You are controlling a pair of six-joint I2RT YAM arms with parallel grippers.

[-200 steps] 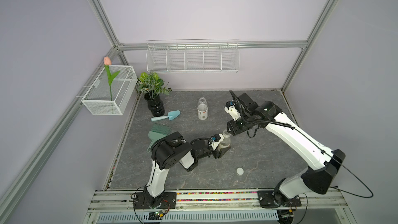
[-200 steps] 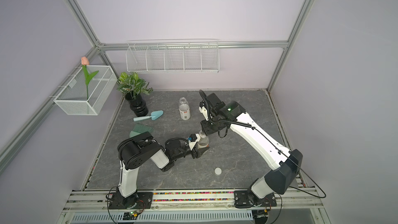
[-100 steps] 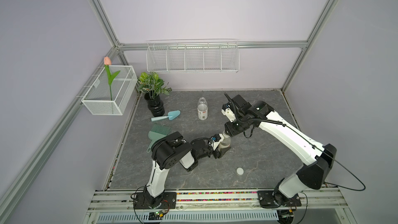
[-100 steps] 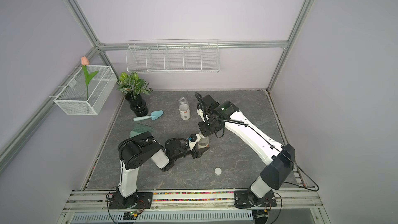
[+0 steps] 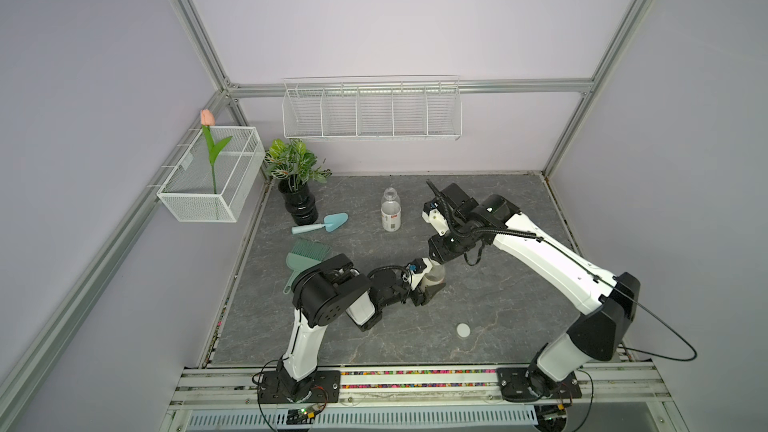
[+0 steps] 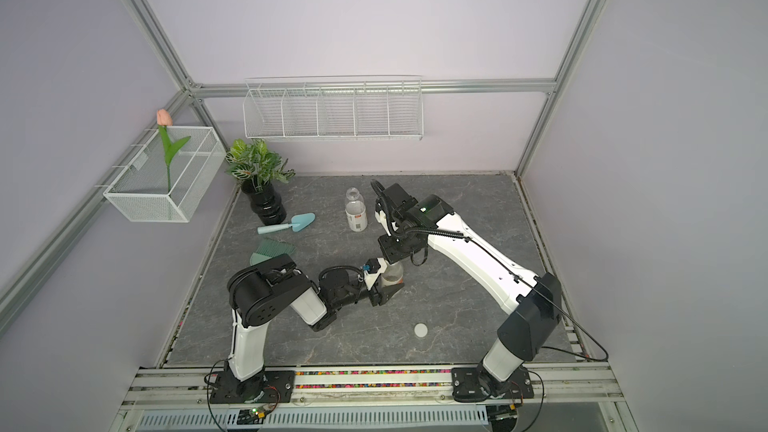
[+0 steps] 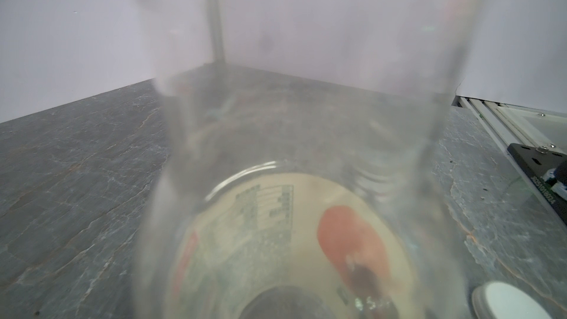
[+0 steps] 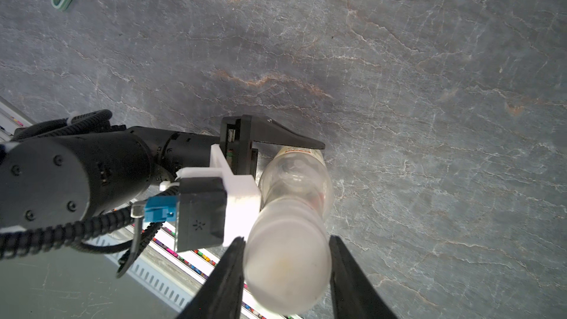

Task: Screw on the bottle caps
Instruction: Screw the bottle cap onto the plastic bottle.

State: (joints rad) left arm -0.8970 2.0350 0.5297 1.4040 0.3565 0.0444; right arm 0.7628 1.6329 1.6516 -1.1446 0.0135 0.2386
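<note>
So cap (image 8: 287, 271) can be twisted on, bottle (image 8: 296, 179) gets clamped steady by left gripper (image 5: 430, 289), cap pinched atop it by right gripper (image 8: 287, 240).

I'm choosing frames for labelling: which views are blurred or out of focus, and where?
Left wrist view: the orange-labelled bottle fills the frame, too close and soft, while the table behind is sharper. Right wrist view: the cap between the fingers of the right end effector is blurred, the table crisp. Both top views: even light, faint shadows, sharp throughout.
</note>
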